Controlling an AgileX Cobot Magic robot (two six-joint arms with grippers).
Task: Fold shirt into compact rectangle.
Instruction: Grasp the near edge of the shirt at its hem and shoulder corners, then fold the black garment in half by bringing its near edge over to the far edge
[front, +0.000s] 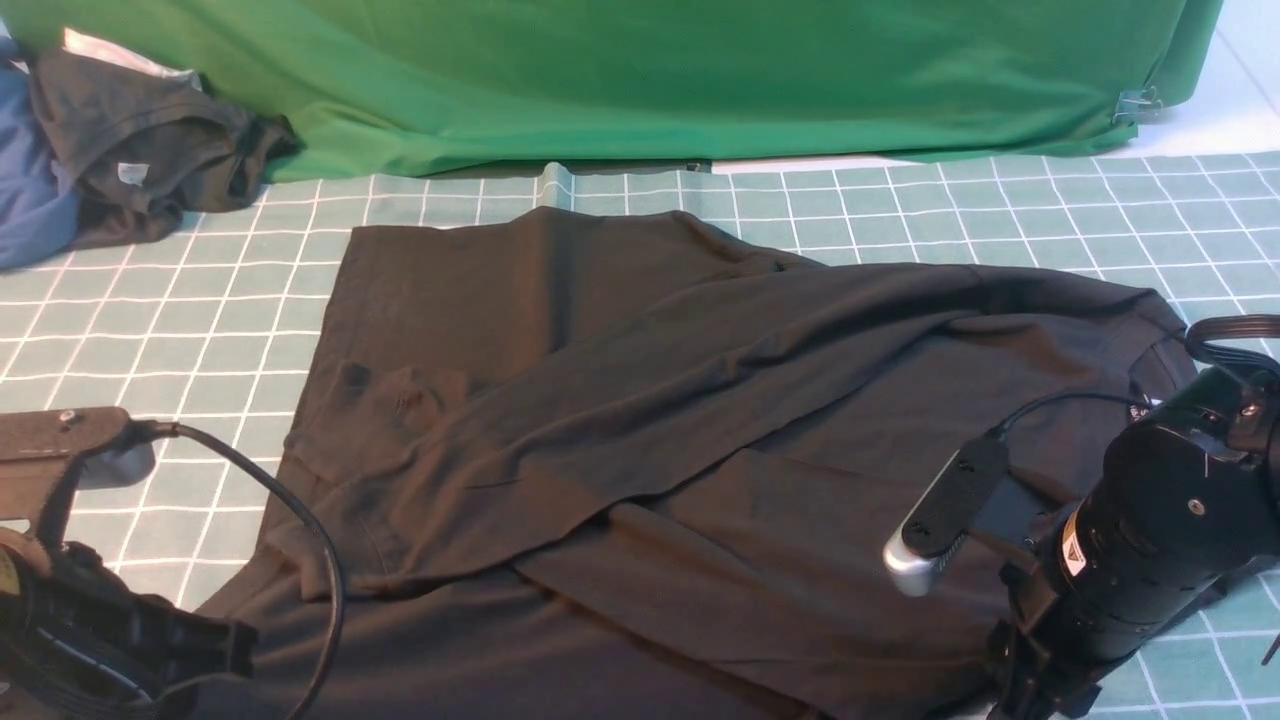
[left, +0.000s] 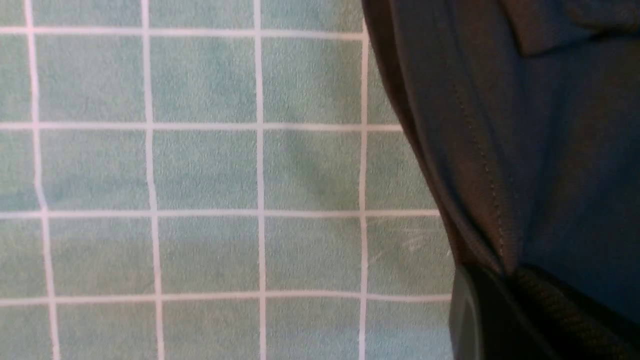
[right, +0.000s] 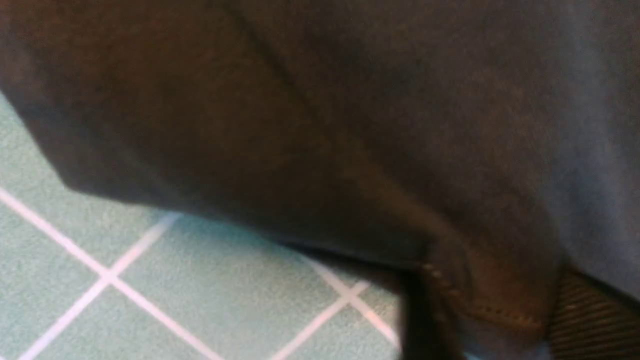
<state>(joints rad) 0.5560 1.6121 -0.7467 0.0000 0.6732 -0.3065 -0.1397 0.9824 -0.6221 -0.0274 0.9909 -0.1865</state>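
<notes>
One sleeve fold at most looks done.

Front view: the shirt lies spread on the checked surface, in front of the green backdrop and apart from it. A long sleeve lies slantwise over the body. The rest is broad and rumpled, no rectangle. No print shows, so I judge it lies face-down. Both arms sit at the shirt's edge farthest from the backdrop, one toward each end. Neither pincer's tips show here.

Left wrist view: the left pincer is clenched, and the stitched hem is drawn to a pinch between its fingers. Checked surface shows beside the cloth.

Right wrist view: the right pincer straddles a seamed corner, with cloth bunched between the fingers. The picture is blurred. I cannot tell whether the pincer is clamped or only set around the cloth.

Judgement: early stage. Left to do: sides brought inward, the length doubled over, creases smoothed. A lift of the held edge toward the backdrop seems the step in hand.
</notes>
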